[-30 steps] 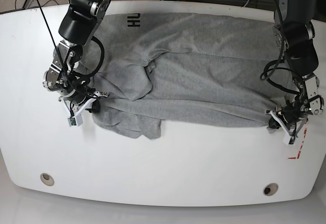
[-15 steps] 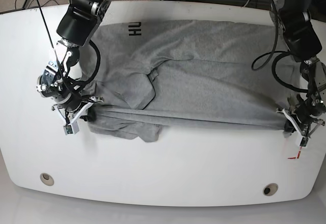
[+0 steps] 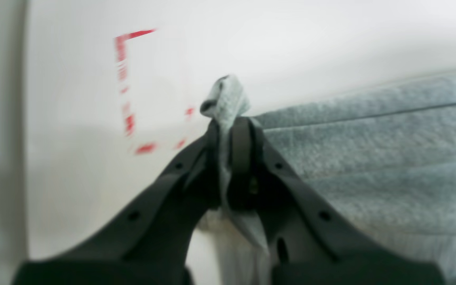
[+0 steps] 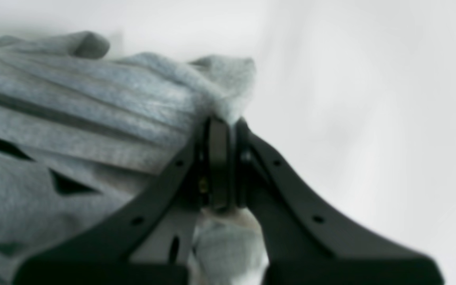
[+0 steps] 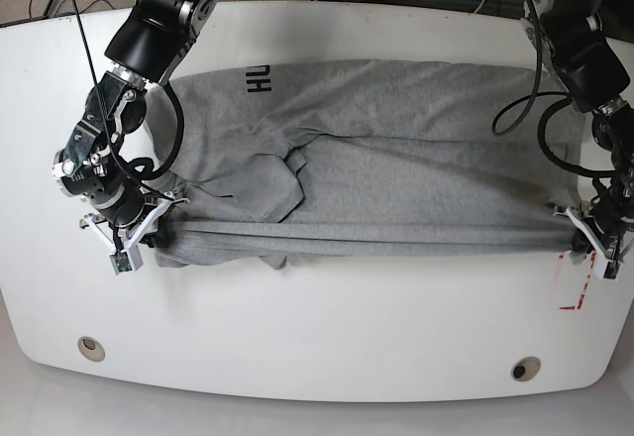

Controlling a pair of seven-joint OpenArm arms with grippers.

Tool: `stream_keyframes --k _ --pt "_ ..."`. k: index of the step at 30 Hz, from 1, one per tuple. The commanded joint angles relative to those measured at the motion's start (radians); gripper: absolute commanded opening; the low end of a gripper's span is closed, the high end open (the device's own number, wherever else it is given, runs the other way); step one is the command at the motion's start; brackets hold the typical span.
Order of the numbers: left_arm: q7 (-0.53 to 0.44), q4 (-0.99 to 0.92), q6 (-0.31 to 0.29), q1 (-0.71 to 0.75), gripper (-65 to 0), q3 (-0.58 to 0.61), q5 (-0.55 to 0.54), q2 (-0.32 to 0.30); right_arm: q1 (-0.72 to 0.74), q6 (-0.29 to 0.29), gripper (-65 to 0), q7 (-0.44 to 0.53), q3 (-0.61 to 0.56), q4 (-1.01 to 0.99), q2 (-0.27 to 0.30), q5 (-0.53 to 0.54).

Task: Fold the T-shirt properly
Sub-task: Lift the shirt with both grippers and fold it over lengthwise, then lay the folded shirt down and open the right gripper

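Both fingers pinch the soft, ridged heather-grey T-shirt (image 5: pixel 396 159) taut.

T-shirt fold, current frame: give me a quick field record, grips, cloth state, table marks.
garment: T-shirt, grey, spread across the white table
print: black letters "HU" visible at the far-left part; the rest is hidden
left gripper: shut on a bunched corner of the cloth
right gripper: shut on the opposite corner
cloth state: near edge stretched into a straight line between the two grippers; a wrinkled flap lies on top left of centre
table mark: red corner mark just beside the left gripper
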Motion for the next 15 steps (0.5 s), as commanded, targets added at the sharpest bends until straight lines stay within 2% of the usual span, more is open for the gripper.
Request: stream_keyframes --k 1,5,7,12,15 --pt "0.013 0.056 0.022 -0.009 -65.0 -0.015 0.021 -0.026 0.0 -0.013 -63.7 -0.02 0.004 0.074 0.017 -0.024" --pt "0.047 0.1 0.022 0.028 -65.0 -0.035 0.021 -0.026 -0.037 -0.013 -63.7 -0.057 0.004 0.136 0.014 -0.022" --pt "0.061 0.126 0.022 0.056 -65.0 -0.047 0.021 -0.026 -0.06 -0.013 -63.6 -0.062 0.004 0.172 -0.011 -0.022" --pt "0.064 0.18 0.022 0.122 -65.0 -0.05 0.021 -0.023 -0.115 -0.013 -63.4 -0.062 0.005 0.237 -0.031 -0.024" --pt "0.064 0.223 0.022 0.159 -65.0 -0.055 0.021 0.0 -0.148 -0.013 -63.4 -0.062 0.005 0.268 -0.048 -0.024"
